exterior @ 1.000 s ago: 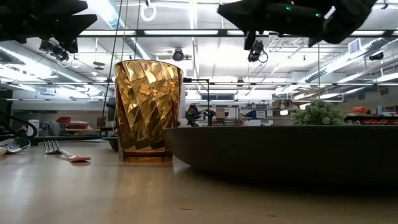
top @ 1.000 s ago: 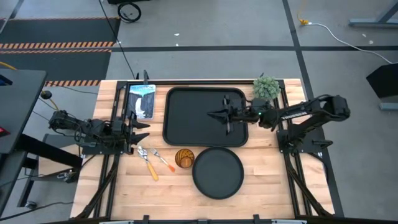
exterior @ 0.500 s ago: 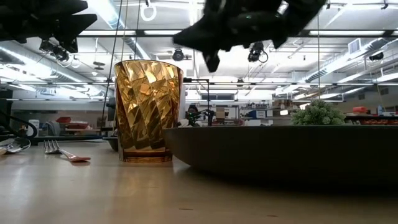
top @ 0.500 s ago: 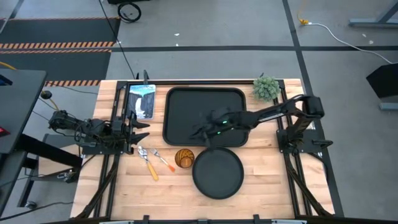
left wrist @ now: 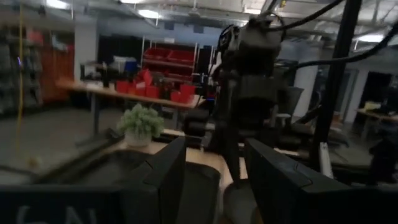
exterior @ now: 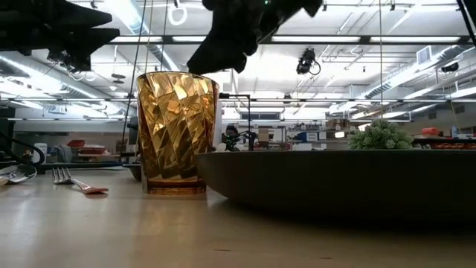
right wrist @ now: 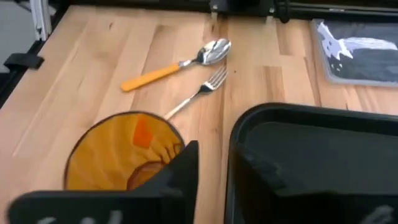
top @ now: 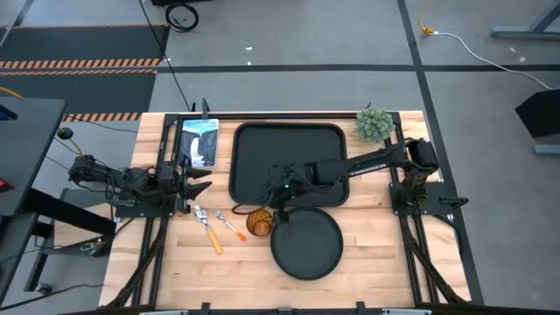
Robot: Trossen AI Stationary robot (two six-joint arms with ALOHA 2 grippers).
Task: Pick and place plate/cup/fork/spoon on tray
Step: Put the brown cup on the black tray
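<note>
The amber ribbed cup [top: 259, 222] stands upright on the wood table, in front of the black tray [top: 289, 140] and just left of the round black plate [top: 306, 245]. The fork [top: 231, 226] and the spoon [top: 208, 229] lie flat to the cup's left. My right gripper [top: 274, 198] is open and hovers just above the cup's rim, over the tray's near edge. In the right wrist view one finger [right wrist: 183, 171] stands over the cup [right wrist: 118, 155]. My left gripper [top: 194, 180] is open and waits at the table's left side.
A small green plant [top: 374, 123] stands at the far right corner. A blue-and-white card [top: 199, 140] lies left of the tray. The plate's rim [exterior: 312, 160] fills the low view beside the cup [exterior: 177, 132].
My right gripper has swung from over the tray's right half toward the table's left and near edge, has come lower, and now hangs just above the cup. The cup, plate, fork and spoon have not moved.
</note>
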